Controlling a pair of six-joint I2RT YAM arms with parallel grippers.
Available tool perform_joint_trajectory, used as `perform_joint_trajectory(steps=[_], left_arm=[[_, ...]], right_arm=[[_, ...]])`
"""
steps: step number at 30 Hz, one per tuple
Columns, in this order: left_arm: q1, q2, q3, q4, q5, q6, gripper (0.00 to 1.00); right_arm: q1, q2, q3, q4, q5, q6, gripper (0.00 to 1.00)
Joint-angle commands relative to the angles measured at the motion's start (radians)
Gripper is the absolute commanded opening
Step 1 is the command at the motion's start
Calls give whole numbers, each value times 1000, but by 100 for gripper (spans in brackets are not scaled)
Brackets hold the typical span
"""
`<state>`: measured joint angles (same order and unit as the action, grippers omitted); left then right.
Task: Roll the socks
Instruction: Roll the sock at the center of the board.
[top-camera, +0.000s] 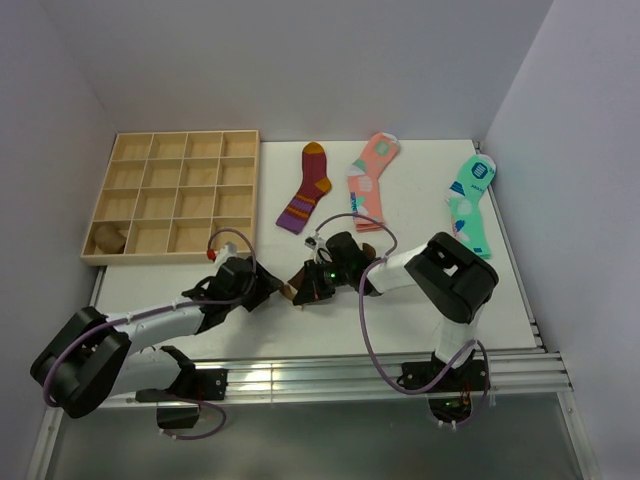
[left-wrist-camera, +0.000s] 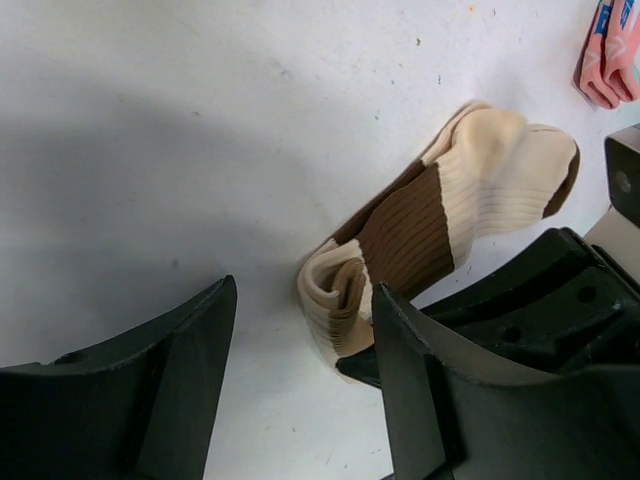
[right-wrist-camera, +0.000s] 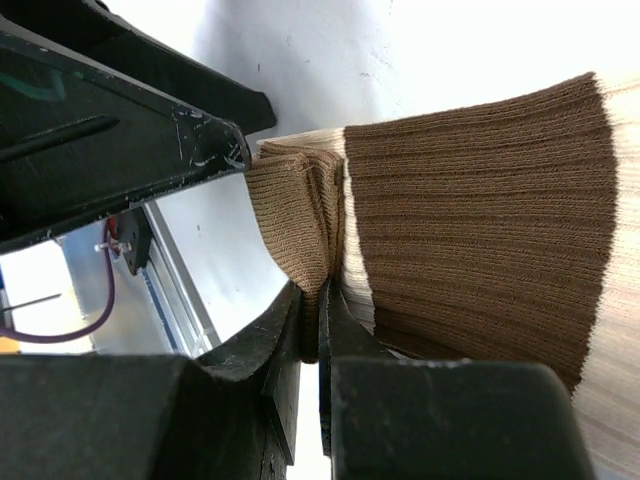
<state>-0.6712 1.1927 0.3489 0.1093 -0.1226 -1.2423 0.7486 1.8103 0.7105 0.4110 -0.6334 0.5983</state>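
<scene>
The socks (left-wrist-camera: 440, 210) sit as a half-rolled bundle near the front middle of the surface (top-camera: 400, 310), right between the two arms. The long axis runs from the rolled end, which is closest to the left arm's fingers (left-wrist-camera: 190, 370), diagonally away from them. Those fingers are spread apart, gripping nothing, with the roll just at the gap. The right arm's fingers (right-wrist-camera: 262, 352) are pinched together on a fold of brown fabric at the roll.

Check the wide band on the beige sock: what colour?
Brown, ribbed band across the sock. It shows best in the right wrist view.
</scene>
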Motion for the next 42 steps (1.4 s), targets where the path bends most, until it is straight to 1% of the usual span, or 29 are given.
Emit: perform_joint_trajectory(steps=[1, 7, 11, 12, 13, 15, 16, 18, 19, 20, 21, 22, 23, 24, 25, 26, 27, 28, 31, 34, 36, 42], left_arm=[[-18, 36, 36, 52, 15, 9, 62], [-30, 88, 55, 35, 18, -6, 57], [-39, 139, 93, -23, 5, -11, 53], [-45, 145, 105, -31, 1, -13, 52], [-47, 151, 111, -54, -2, -17, 48], [-51, 169, 128, -71, -5, -22, 41], [-53, 179, 133, -94, -8, -25, 33], [-56, 186, 151, -106, -14, -26, 25], [-57, 191, 156, -106, -14, -25, 19], [-57, 192, 163, -150, -15, -23, 16], [-59, 194, 179, -161, -17, -19, 12], [-60, 196, 186, -171, -18, -14, 7], [-61, 199, 196, -187, -20, -11, 6], [-62, 202, 215, -213, -20, -3, 3], [-62, 203, 225, -230, -20, 1, 1], [-62, 211, 234, -243, -18, 6, 0], [-61, 211, 252, -267, -18, 17, 0], [-62, 215, 262, -279, -17, 20, 0], [-62, 212, 282, -313, -15, 30, 0], [-62, 209, 298, -341, -17, 38, 0], [-62, 212, 311, -355, -17, 44, 0], [-62, 232, 340, -376, -12, 60, 0]], right_arm=[[-8, 27, -9, -14, -25, 6, 0], [-11, 30, -6, -24, -15, -2, 0], [-11, 29, 0, -47, 1, -17, 0], [-11, 27, 1, -51, 4, -22, 0], [-11, 24, 3, -60, 14, -23, 0], [-11, 18, 1, -67, 31, -35, 5], [-9, 8, -2, -70, 34, -38, 7], [-9, -3, -5, -77, 49, -46, 10], [-8, -14, -6, -86, 61, -51, 13], [-6, -20, 0, -95, 79, -63, 16], [3, -28, 1, -104, 95, -72, 19], [9, -40, 3, -113, 112, -81, 27], [18, -67, 4, -133, 132, -101, 31], [29, -84, 6, -149, 193, -115, 34], [55, -104, 4, -175, 225, -129, 39], [70, -146, 3, -185, 269, -153, 41], [86, -166, 3, -196, 346, -166, 42], [121, -186, 1, -213, 394, -187, 44], [185, -261, -11, -230, 535, -230, 47], [218, -305, -26, -209, 586, -256, 47], [236, -316, -29, -199, 590, -268, 47], [285, -295, 3, -215, 632, -298, 47]])
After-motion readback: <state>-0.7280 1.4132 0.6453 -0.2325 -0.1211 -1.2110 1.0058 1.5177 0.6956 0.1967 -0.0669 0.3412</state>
